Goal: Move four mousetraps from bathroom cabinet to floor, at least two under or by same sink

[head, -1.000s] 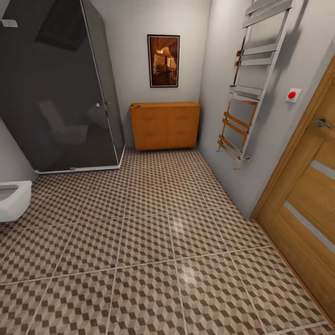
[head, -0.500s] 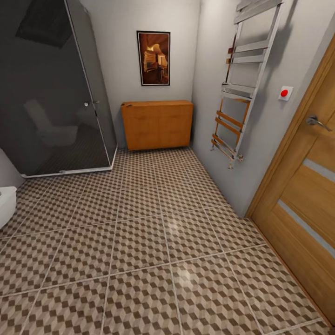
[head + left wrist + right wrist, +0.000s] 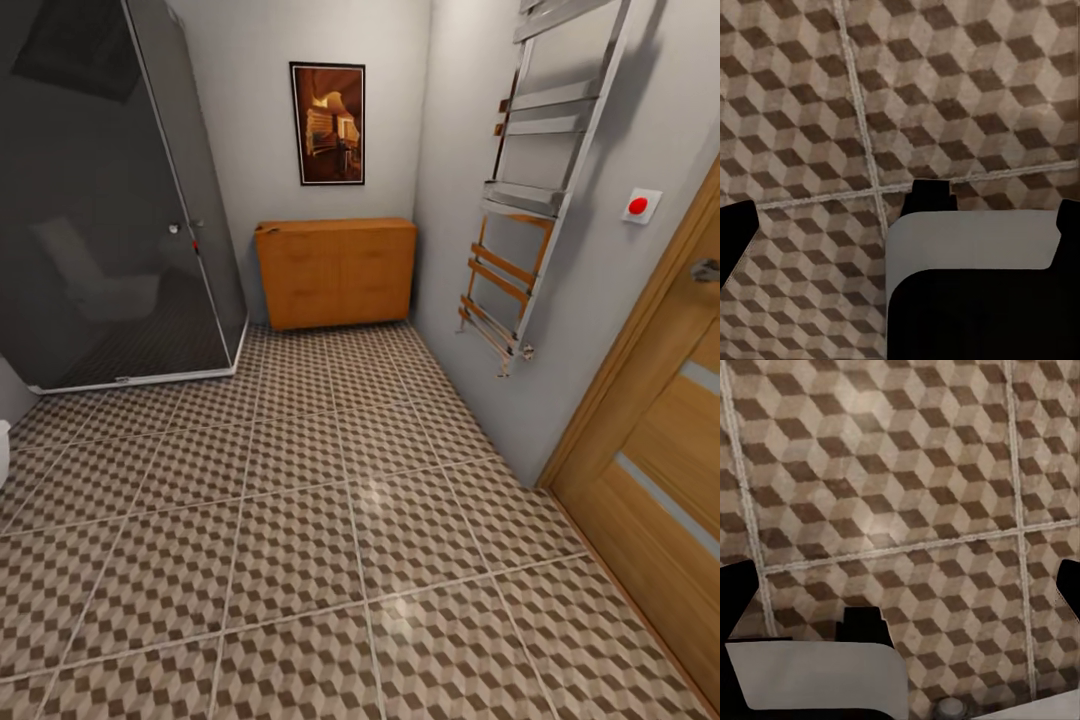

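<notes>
The cabinet [image 3: 335,272], a low orange-brown wooden sideboard, stands closed against the far wall in the head view, in the corner between a dark glass shower enclosure [image 3: 110,200] and the grey side wall; small dark mousetraps can be seen on the left end of its top. A framed picture [image 3: 328,123] hangs on the wall directly above it. The bathroom floor [image 3: 300,520], tiled in a brown, beige and white cube pattern with pale grout lines, runs from the cabinet's base toward the camera. On the side wall near the cabinet a chrome towel rail [image 3: 535,190] climbs upward, with a small white switch plate carrying a red button [image 3: 640,206] beside it, and next to that a wooden door [image 3: 660,450] with pale horizontal strips. A sliver of something white [image 3: 3,450] shows at the picture's left edge; it is the edge of a toilet. The wrist views give what the head view lacks: the left gripper [image 3: 900,225] and the right gripper [image 3: 900,592] each hang over the same patterned tiles, their dark fingertips at opposite edges of the picture, so both are spread wide with nothing between them. Each wrist view also shows a grey and black part of the robot's body [image 3: 975,285] below.
</notes>
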You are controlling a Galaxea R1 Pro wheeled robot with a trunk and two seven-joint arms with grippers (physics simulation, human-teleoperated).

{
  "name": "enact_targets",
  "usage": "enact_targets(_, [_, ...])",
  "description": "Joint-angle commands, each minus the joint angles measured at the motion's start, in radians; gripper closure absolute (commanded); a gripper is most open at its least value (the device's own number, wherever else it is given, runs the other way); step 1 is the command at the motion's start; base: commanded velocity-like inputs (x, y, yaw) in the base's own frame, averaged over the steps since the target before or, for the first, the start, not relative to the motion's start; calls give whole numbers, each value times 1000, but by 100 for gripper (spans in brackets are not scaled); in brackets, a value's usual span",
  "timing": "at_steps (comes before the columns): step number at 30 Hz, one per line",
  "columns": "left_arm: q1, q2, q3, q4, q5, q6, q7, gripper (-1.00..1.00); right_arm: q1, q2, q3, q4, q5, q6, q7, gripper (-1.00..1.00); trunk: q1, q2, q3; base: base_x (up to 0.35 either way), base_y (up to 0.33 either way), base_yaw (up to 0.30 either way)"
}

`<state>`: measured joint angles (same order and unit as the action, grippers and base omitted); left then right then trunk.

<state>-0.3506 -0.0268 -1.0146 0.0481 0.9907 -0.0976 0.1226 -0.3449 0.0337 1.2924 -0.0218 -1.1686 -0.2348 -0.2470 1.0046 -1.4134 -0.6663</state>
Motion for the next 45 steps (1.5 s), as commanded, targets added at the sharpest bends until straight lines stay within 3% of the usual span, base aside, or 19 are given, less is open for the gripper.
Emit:
enact_targets(1, [-1, -1, -7, 3, 5, -4, 0, -100, 0, 0, 8, -1, -8, -2, -5, -100, 1, 0, -1, 333, 0, 0])
enact_targets(45, [-1, -1, -7, 4, 5, -4, 2, -100, 0, 0, 8, 0, -6, -3, -5, -100, 1, 0, -1, 334, 0, 0])
